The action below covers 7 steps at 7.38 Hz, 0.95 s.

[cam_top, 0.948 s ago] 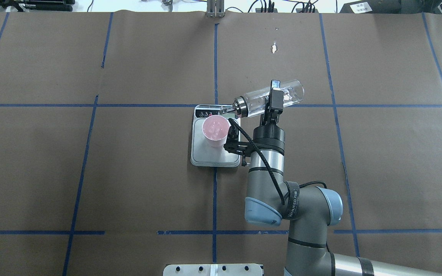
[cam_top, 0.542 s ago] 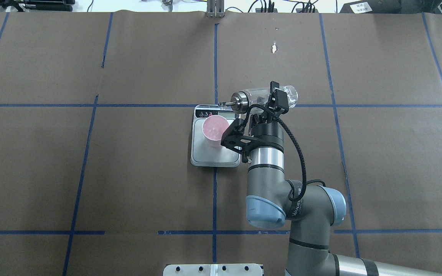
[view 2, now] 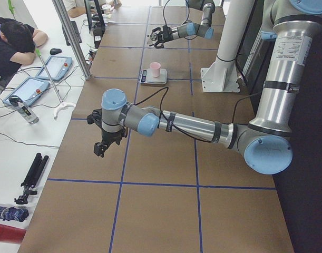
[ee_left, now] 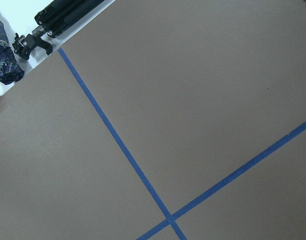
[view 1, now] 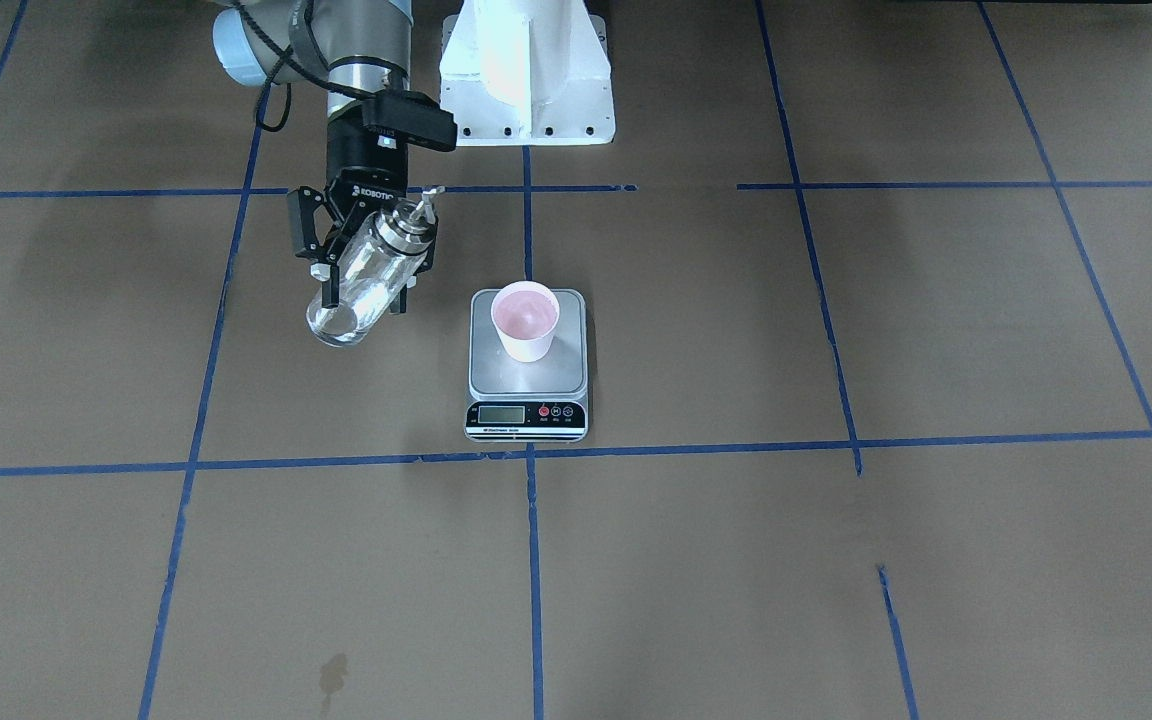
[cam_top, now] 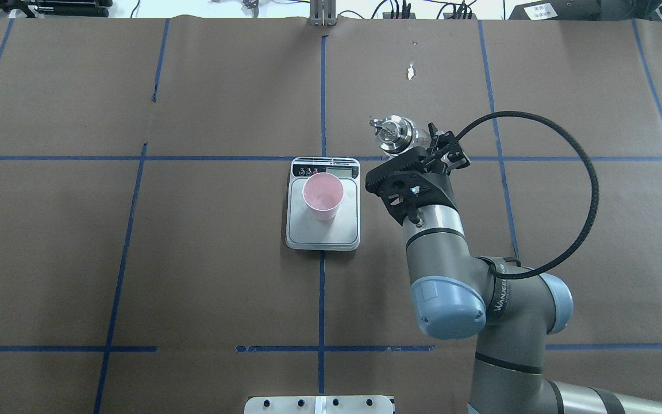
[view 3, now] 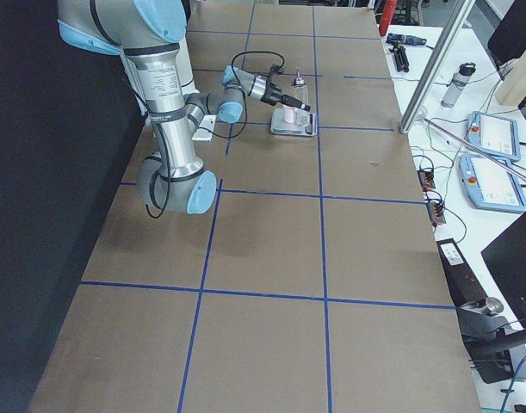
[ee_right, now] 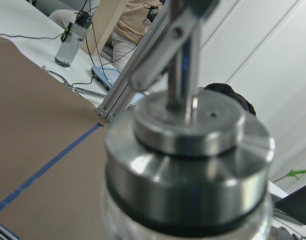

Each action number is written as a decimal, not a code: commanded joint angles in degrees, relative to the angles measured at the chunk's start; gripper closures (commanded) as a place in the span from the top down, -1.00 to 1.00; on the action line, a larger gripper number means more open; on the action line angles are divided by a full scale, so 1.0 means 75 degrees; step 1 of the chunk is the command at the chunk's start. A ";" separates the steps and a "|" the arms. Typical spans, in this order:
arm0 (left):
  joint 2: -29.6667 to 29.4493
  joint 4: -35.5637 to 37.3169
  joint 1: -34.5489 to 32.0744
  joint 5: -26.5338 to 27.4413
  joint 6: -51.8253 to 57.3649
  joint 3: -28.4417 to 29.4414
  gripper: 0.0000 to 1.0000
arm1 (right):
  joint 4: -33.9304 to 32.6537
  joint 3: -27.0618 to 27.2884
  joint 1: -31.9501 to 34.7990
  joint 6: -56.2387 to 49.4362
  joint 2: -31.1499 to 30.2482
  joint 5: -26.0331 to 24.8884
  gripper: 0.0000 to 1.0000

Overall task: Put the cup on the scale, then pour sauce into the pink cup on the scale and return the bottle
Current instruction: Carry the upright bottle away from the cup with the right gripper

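Cup (cam_top: 322, 198) stands on scale (cam_top: 323, 237); right end effector (view 1: 366, 280) grips bottle (view 1: 348, 300) at scale's two o'clock overhead. Pour judged complete; return outstanding.

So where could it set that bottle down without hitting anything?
Nearly anywhere: the taped squares under the bottle, across the scale from the arm, and past its display are all bare paper. Only the scale, with the cup on it, and the right gripper beside it are crowded.
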 commanded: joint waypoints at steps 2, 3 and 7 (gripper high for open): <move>-0.0042 0.0021 -0.0157 0.0013 -0.0002 -0.0166 1.00 | 0.1470 0.0244 0.0603 0.1871 -0.0918 0.1088 -1.00; -0.0042 0.0021 -0.0261 0.0025 -0.0013 -0.0282 1.00 | 0.2452 0.0139 0.0813 0.1965 -0.1642 0.1289 -1.00; -0.0065 0.0044 -0.0262 0.0013 -0.0025 -0.0482 1.00 | 0.3528 -0.0481 0.1214 0.2783 -0.2165 0.1959 -1.00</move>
